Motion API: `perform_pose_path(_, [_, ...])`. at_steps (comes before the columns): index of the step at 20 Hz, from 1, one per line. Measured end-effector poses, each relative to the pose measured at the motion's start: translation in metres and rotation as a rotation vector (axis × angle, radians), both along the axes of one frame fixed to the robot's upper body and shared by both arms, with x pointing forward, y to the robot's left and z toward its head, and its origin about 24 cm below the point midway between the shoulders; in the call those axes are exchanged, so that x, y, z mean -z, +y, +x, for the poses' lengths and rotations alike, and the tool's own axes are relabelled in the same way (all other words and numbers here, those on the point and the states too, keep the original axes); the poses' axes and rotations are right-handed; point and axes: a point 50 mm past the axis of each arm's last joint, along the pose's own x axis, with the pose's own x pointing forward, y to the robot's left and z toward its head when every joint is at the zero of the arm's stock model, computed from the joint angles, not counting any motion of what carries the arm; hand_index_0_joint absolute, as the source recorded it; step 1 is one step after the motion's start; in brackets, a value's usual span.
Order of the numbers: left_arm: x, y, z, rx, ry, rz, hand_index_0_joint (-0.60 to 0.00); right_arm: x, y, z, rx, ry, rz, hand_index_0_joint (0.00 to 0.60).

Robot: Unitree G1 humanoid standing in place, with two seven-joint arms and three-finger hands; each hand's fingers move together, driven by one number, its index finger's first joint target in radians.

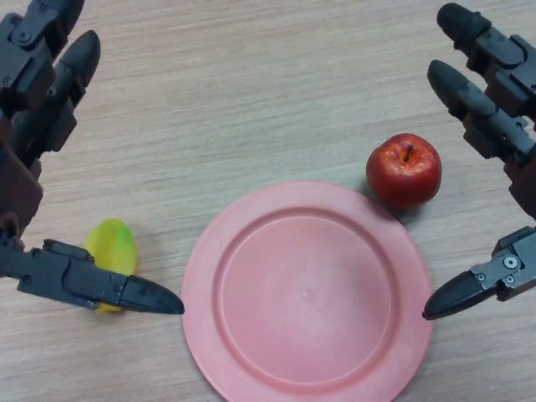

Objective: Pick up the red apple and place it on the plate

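Observation:
A red apple (404, 170) stands upright on the wooden table, touching the far right rim of the pink plate (251, 251). Nothing lies on the plate. My right hand (494, 100) hovers just right of the apple, fingers straight and spread, its thumb (469, 291) pointing in over the plate's right edge. It holds nothing. My left hand (42, 92) is at the left edge, also open, with its thumb (100, 285) reaching toward the plate's left rim.
A small yellow-green fruit (111, 249) lies on the table left of the plate, partly under my left thumb. Bare wooden tabletop (251, 84) stretches beyond the plate.

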Motion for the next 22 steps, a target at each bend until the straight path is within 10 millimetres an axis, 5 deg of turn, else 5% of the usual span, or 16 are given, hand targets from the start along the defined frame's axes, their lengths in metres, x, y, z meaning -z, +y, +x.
perform_pose_path(9, [0.015, 0.001, 0.005, 0.006, 0.021, 0.001, 0.000, 0.003, -0.017, 0.009, 0.099, -0.080, -0.044, 0.000])
perform_pose_path(16, [0.036, -0.001, 0.013, -0.022, 0.073, 0.001, 0.000, 0.048, -0.029, 0.075, 0.221, -0.030, -0.260, 0.000])
perform_pose_path(21, [0.037, 0.000, 0.012, -0.025, 0.077, 0.000, 0.000, 0.082, -0.014, 0.109, 0.196, 0.021, -0.508, 0.000])
perform_pose_path(22, [0.036, 0.001, 0.012, -0.031, 0.074, -0.003, 0.000, 0.090, -0.012, 0.115, 0.187, 0.043, -0.573, 0.100])
